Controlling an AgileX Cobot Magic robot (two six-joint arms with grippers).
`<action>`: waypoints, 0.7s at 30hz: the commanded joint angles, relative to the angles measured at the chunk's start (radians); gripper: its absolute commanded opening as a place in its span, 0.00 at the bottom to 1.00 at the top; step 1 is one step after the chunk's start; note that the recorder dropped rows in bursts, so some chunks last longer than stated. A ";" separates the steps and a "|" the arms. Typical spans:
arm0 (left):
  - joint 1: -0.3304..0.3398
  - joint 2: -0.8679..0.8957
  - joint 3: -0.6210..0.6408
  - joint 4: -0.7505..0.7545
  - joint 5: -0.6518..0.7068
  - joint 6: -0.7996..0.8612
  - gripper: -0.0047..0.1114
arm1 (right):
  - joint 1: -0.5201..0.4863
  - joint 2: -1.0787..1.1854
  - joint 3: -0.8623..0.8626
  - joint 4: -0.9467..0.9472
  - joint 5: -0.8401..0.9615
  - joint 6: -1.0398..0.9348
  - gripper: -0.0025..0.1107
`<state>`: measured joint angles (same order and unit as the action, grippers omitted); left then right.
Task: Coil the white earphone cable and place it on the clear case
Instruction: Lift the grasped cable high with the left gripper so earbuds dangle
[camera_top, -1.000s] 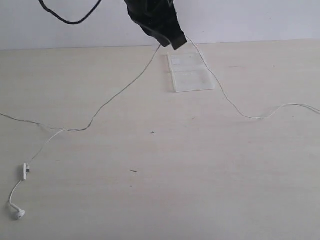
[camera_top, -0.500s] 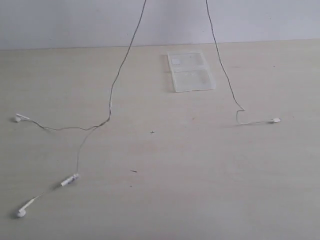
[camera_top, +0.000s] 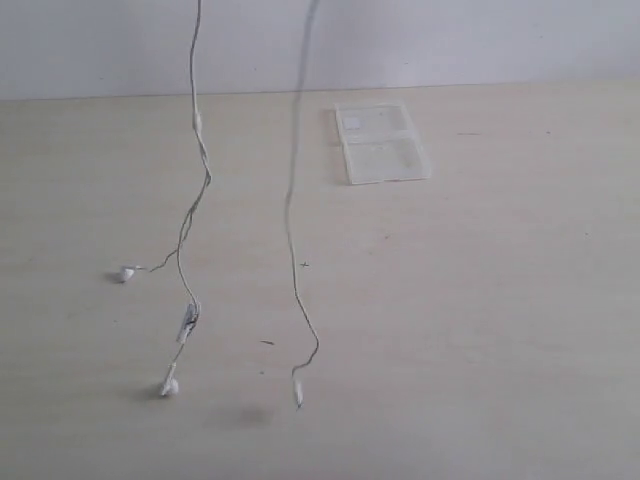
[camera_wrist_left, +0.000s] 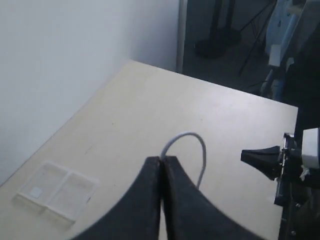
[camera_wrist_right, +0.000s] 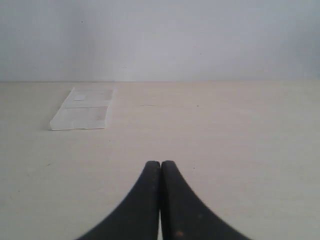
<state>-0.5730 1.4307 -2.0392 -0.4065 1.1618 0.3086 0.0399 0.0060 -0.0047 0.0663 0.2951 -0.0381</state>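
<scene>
Hoists the white earphone cable (camera_top: 194, 100) high off the table (camera_top: 480, 330), pinched as a small loop between the tightly closed fingers of the left gripper (camera_wrist_left: 161, 161), itself out of the exterior view overhead. Contrasts sharply with a second ago: gripper low beside the clear case (camera_top: 380, 145), wire sprawled across the tabletop almost from edge to edge.

Leaves two strands dangling side by side, well in front of the case. Carries on the left strand the inline remote (camera_top: 187, 322) and one earbud (camera_top: 168, 385), at or just above the surface, hard to tell which. Carries on the right strand the plug (camera_top: 297, 392), drawn in from the far right. Leaves the second earbud (camera_top: 126, 274) resting on the wood, dragged inward from the left edge.

Shows the right gripper (camera_wrist_right: 160, 164) pressed shut on nothing, low over the table and facing the case.

Points, by the look of it, to a gathered midpoint with free ends ready for winding, but no coil as yet and no placement begun.

Finds the clear case lying flat near the back wall, two panels spread, a small pale square of unclear nature in the rear one, otherwise nothing in or on it, and no wire or gripper touching it.
</scene>
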 joint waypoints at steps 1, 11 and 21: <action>0.004 -0.006 -0.060 -0.086 -0.032 -0.019 0.04 | -0.005 -0.006 0.005 -0.004 -0.010 0.000 0.02; 0.004 -0.001 -0.113 -0.126 -0.045 -0.022 0.04 | -0.005 -0.006 0.005 -0.082 -0.195 -0.020 0.02; 0.004 0.020 -0.113 -0.106 -0.102 -0.015 0.04 | -0.005 -0.006 0.005 -0.015 -0.345 0.056 0.02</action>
<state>-0.5730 1.4448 -2.1470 -0.5177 1.1036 0.2956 0.0399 0.0060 -0.0047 0.0114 0.0345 -0.0318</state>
